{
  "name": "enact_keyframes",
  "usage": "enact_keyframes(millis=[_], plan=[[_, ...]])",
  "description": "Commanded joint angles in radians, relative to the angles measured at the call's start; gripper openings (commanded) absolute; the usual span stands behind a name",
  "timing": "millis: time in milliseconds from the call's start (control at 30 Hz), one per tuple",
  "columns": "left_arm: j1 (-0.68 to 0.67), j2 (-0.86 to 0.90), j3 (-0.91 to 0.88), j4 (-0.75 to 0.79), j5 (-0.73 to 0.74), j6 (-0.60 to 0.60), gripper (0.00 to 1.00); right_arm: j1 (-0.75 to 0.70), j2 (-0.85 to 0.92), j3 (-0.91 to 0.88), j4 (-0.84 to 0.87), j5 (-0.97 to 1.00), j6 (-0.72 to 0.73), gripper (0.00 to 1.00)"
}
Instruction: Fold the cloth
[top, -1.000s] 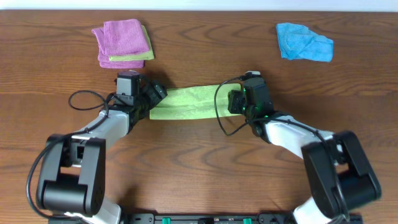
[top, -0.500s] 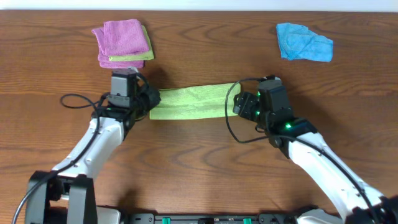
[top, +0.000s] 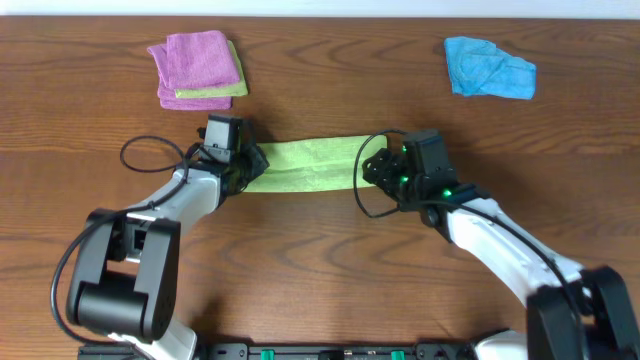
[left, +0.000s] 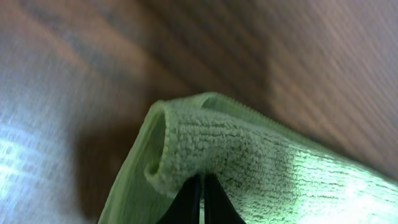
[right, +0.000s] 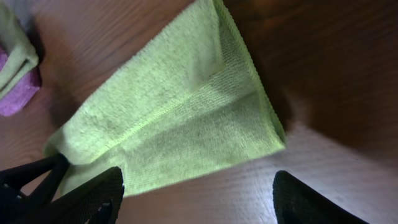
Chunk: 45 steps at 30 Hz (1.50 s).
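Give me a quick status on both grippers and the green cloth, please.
Left gripper shut on cloth, left end. Right gripper open over right end. Cloth a folded strip on table. Purple cloth and blue cloth far off.

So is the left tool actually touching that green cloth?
Touching. The left wrist view shows the left tool shut, its tips pinching the folded end of the green cloth.

This looked like a robotics lab: a wood-grain bench (top: 320, 275) carried a white-and-black left arm (top: 185, 198) and right arm (top: 490, 235) rising from a black rail (top: 330, 352) at its near edge, with a lime-green cloth (top: 305, 165), purple cloth (top: 195, 58) and blue cloth (top: 488, 68) laid out.
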Motion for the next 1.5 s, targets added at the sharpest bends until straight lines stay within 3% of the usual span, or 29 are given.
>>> enact_keyframes(millis=[0, 700, 900, 1000, 1167, 1467], plan=[[-0.001, 0.037, 0.041, -0.006, -0.031, 0.021, 0.06, 0.005, 0.057, -0.008, 0.036, -0.025, 0.053, 0.77], [-0.002, 0.055, 0.048, -0.114, -0.032, 0.059, 0.06, 0.006, 0.253, -0.008, 0.189, 0.05, 0.13, 0.71], [-0.002, 0.055, 0.048, -0.117, -0.035, 0.06, 0.06, 0.006, 0.303, -0.008, 0.214, 0.075, 0.125, 0.57], [-0.002, 0.055, 0.048, -0.122, -0.037, 0.068, 0.06, 0.006, 0.302, -0.008, 0.224, 0.099, 0.086, 0.28], [-0.002, 0.055, 0.048, -0.129, -0.036, 0.074, 0.06, 0.006, 0.3, -0.008, 0.243, 0.097, -0.058, 0.01], [-0.002, 0.055, 0.048, -0.131, -0.035, 0.074, 0.06, 0.011, 0.18, -0.006, 0.251, 0.102, -0.385, 0.01]])
